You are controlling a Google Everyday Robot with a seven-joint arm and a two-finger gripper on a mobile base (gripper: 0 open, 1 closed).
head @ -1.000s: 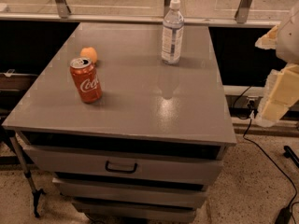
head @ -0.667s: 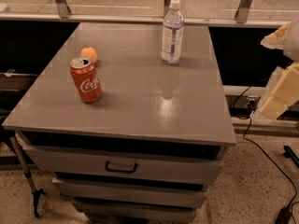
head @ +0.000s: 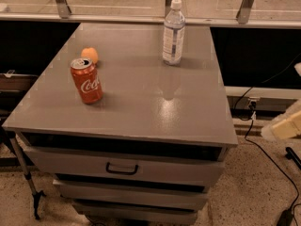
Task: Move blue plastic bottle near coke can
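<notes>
Though my gripper (head: 286, 126) hangs low off the right side of the cabinet (head: 141, 109), I cannot tell whether it is spread or pressed together. The coke can (head: 87, 80) stands front-left on top. The blue plastic bottle (head: 173, 32) stands upright near the far edge, well apart from it, so seemingly the whole move is left.

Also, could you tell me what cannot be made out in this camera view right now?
- The gripper, low at the right beside the cabinet: partly cut off by the right edge.
- The blue plastic bottle: label print too small to read.
- The orange fruit: whether it touches the coke can in front is unclear.
- The drawers: contents hidden by closed fronts.
</notes>
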